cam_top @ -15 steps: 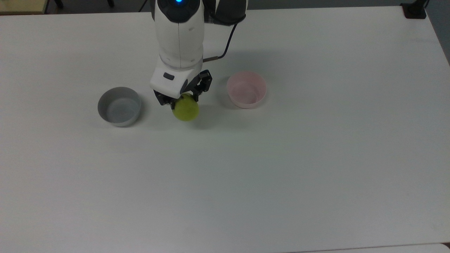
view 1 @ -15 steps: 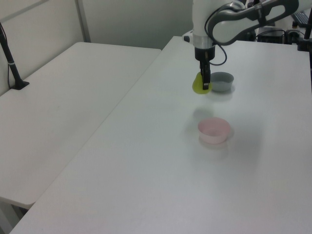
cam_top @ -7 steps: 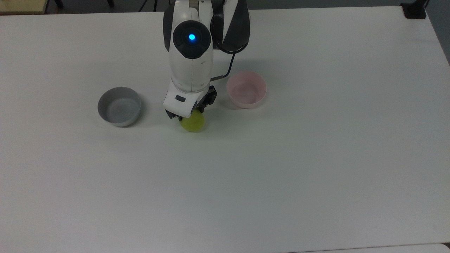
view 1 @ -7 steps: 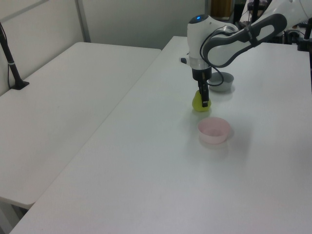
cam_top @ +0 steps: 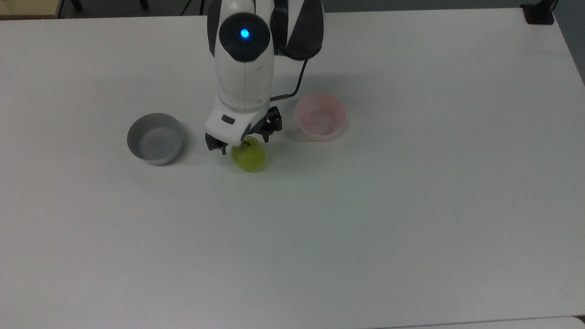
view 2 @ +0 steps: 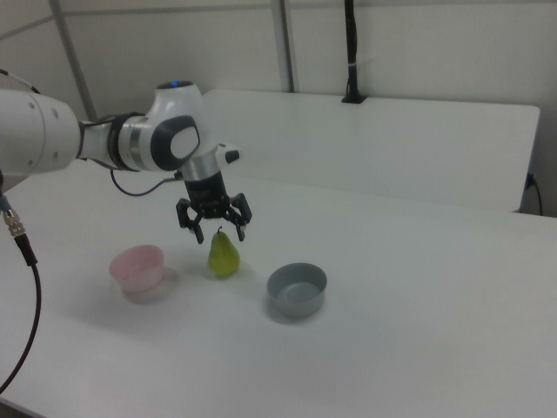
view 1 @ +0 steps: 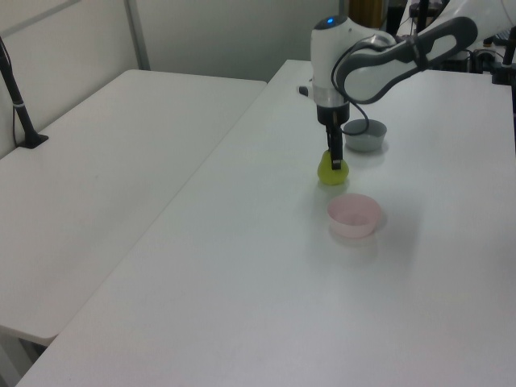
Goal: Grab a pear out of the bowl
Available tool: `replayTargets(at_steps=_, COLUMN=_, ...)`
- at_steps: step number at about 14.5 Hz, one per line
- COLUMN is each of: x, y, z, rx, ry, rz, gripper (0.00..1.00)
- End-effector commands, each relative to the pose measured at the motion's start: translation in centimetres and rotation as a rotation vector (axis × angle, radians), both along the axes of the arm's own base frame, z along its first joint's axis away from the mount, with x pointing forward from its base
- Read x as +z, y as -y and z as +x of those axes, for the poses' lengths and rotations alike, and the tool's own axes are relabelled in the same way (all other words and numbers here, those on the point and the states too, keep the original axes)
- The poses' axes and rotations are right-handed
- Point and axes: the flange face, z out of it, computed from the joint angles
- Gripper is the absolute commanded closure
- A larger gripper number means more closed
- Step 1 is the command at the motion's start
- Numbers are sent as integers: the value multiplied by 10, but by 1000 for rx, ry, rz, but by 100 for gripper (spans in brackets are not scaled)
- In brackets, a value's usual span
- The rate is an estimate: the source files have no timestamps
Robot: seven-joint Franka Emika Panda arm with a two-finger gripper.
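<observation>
The pear (view 2: pixel 224 254) stands upright on the white tabletop (view 2: pixel 418 348) in the right view, left of frame centre, between the pink bowl (view 2: pixel 137 267) and the grey bowl (view 2: pixel 297 289), apart from both. The tool (view 2: pixel 214 228) hangs just above it with fingers spread apart, gripping nothing. In the top view the pear (cam_top: pixel 248 156) sits upper-centre, beneath the tool (cam_top: pixel 242 140).
</observation>
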Motion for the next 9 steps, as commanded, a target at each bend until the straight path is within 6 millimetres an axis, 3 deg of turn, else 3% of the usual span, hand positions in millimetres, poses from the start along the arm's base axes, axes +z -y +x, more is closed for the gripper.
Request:
replayTargets(at_steps=1, x=72, y=7, z=-21, rx=-157, ry=72, rz=37, gripper=0)
replayTargets(at_steps=5, x=164, y=27, z=-65, rx=-308, ry=39, rz=53, gripper=0)
replayTargets(at_steps=7, x=182, y=33, z=-79, rx=-342, ry=0, rz=44, gripper=0)
replayTargets(at_steps=9, x=187, y=42, z=-83, rx=-365, ry=-5, rz=46, gripper=0)
